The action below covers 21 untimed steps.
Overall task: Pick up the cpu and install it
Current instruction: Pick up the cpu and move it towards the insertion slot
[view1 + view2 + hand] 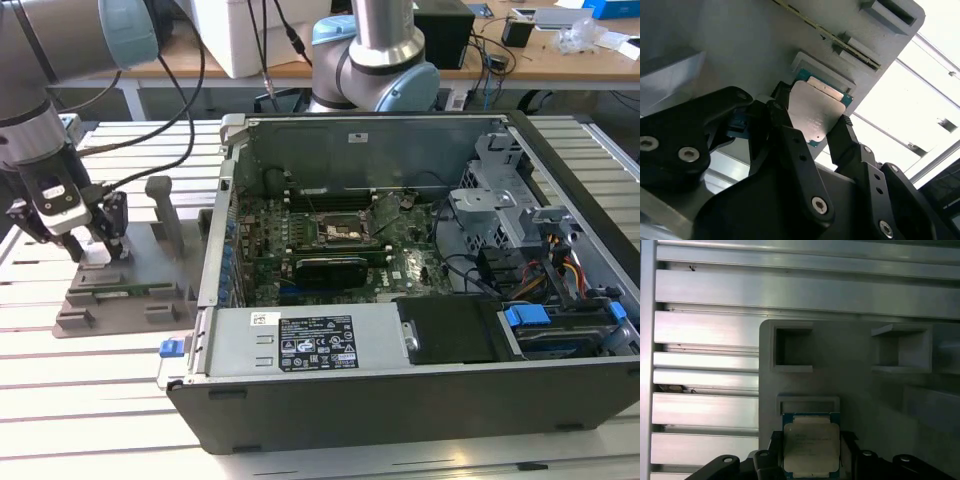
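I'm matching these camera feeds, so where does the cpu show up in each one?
Exterior view: within the pincer, down on the grey holder tray at that view's left.
Second wrist view: the cpu, silver top showing, between the pincer's tips.
First wrist view: the cpu, against the tray's shallow pocket.
Shared landmark: the grey holder tray.

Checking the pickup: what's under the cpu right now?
The grey tray, its pocket rim showing past the cpu. The fingers clamp the cpu's sides. The pocket floor is covered, so contact can't be told.
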{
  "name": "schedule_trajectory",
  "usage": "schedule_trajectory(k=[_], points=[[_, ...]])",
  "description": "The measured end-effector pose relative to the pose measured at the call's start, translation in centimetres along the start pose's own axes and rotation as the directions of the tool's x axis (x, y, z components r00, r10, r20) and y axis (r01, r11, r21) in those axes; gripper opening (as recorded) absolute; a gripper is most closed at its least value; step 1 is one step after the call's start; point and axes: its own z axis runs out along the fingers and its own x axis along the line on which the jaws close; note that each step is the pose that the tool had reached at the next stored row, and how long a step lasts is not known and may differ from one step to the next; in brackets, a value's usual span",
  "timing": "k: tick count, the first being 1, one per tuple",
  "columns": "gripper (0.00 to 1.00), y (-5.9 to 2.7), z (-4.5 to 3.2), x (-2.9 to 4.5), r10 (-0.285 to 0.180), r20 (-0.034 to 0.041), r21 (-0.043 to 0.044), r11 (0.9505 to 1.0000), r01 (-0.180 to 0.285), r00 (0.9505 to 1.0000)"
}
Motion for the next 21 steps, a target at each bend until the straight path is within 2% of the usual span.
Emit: schedule_trajectory(k=[15,18,21], points=[[0.54,-0.08,-3.23,-0.09,0.000,0.0000,0.0000,1.0000,0.000,1.0000],[0.54,-0.12,-4.69,-0.13,0.000,0.0000,0.0000,1.0000,0.000,1.0000],[0.54,-0.15,-5.74,-0.16,0.000,-0.0001,0.0000,1.0000,0.000,1.0000]])
